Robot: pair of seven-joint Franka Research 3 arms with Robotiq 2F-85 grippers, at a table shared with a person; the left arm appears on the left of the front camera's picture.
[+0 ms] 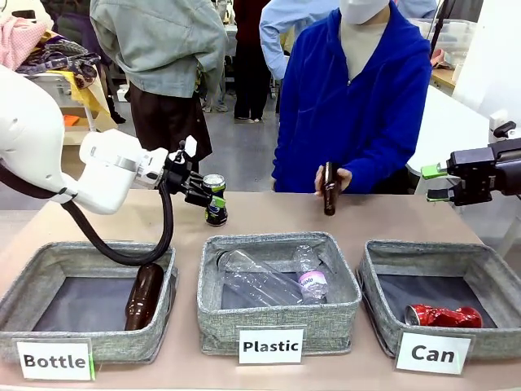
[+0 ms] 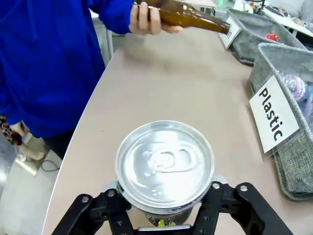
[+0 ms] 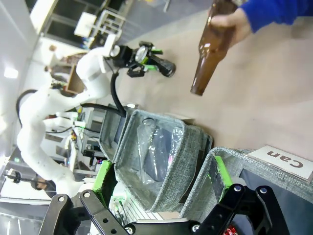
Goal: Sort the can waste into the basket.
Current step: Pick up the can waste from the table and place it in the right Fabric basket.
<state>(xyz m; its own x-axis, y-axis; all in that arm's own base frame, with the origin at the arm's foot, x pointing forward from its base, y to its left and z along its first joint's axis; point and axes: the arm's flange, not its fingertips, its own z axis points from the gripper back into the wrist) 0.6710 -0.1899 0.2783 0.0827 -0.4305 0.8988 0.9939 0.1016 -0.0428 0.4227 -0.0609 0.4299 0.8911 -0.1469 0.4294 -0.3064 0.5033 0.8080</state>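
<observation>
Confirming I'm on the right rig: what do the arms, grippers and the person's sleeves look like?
The left arm is white with rounded shells and trails a thick black hose. The left gripper and right gripper are black, two-fingered, with green pads. The person's sleeves are bright blue, part of a jacket.

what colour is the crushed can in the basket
The crushed can is shiny red; front view shows it best.
</observation>
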